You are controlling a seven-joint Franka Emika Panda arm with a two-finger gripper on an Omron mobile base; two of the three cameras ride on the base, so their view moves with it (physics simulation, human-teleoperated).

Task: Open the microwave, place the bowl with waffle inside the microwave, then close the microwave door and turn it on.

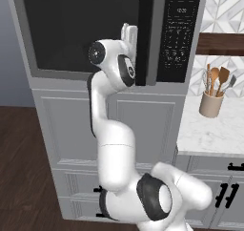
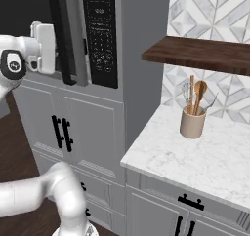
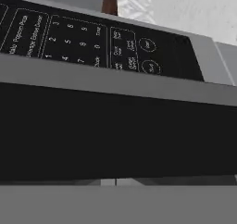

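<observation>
White print stands on the black keypad panel [image 3: 102,42] of the microwave [image 1: 95,34], which runs across the upper part of the hand view. There the digits 1, 2, 5, 6, 8, 9, 0, 4 and 7 can be read in a tilted grid at upper centre. At the upper left one key reads roughly "Popcorn Pizza" and another "Beverage"; the rest is too blurred to tell. The small two-line labels and the two round buttons further right are not legible. In both base views the keypad print is too small to read.

Glossy white, rounded arm segments with dark grey joint caps and a boxy white hand [image 2: 43,49].
</observation>
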